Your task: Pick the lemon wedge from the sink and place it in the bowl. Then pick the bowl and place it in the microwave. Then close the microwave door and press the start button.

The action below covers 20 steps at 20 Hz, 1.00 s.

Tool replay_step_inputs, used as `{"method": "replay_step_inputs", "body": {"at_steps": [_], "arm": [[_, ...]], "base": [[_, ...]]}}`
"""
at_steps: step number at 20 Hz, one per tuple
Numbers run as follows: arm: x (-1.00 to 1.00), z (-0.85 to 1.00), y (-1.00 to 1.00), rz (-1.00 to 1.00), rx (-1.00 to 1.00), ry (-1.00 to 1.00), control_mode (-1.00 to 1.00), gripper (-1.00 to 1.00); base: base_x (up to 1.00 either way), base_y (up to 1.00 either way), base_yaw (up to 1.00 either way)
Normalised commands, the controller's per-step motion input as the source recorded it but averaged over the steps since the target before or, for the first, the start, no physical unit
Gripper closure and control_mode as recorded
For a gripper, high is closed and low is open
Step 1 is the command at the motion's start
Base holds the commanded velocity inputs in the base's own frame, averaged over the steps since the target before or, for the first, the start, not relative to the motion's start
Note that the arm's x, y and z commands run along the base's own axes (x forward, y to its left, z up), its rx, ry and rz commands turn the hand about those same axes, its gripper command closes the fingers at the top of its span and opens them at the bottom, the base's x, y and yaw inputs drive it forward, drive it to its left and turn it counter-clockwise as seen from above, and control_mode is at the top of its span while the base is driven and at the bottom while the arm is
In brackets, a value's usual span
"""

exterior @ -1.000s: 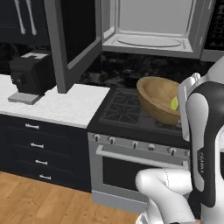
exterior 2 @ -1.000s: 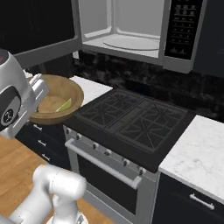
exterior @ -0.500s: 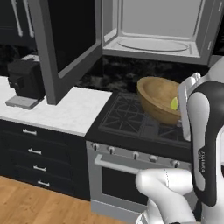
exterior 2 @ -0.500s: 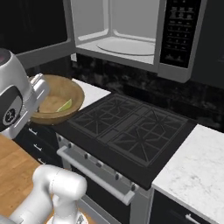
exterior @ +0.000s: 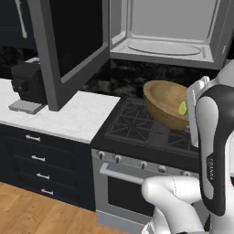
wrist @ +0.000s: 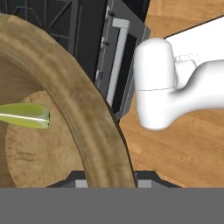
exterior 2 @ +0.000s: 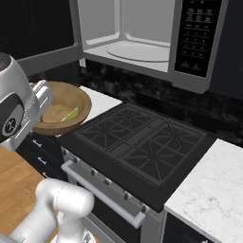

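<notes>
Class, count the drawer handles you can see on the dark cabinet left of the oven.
4 in the left base view, stacked in a column: top handle, second handle, third handle, lowest handle. The robot's body hides other cabinet fronts, so more may exist.

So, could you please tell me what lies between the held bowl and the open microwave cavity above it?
In the left base view, only dark backsplash shows between the bowl and the microwave; no object intervenes.
</notes>
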Motion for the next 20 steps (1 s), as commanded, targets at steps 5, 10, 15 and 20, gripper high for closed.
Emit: {"method": "replay_step_inputs", "body": {"at_steps": [5, 10, 15, 20], "arm": [[0.00, 0.00, 0.00, 0.00, 0.00, 0.00, 1.00, 1.00], [0.06, 0.02, 0.00, -0.01, 0.00, 0.01, -1.00, 1.00], [0.00, 0.33, 0.00, -0.09, -0.01, 0.00, -1.00, 1.00], [0.06, 0.48, -0.01, -0.05, -0.04, 0.00, -1.00, 1.00]], "base": [[0.47, 0.00, 0.04], [0.05, 0.00, 0.00], [0.00, 0.00, 0.00], [0.00, 0.00, 0.00]]}}
